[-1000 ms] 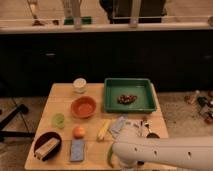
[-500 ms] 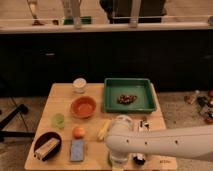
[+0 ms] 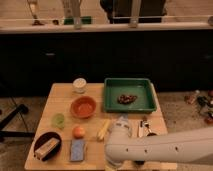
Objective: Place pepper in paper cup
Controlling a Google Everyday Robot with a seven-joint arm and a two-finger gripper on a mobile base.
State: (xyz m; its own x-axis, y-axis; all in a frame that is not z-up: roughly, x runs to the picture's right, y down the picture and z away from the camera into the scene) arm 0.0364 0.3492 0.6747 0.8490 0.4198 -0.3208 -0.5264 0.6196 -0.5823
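Hand (image 3: 122, 124) sits low over the table (image 3: 59, 95), beside the yellow item (image 3: 103, 129); grip cannot be told.

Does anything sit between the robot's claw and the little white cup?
Yes: the orange bowl lies roughly on that line, just before the cup. The claw is at the table's front, beside the yellow item.
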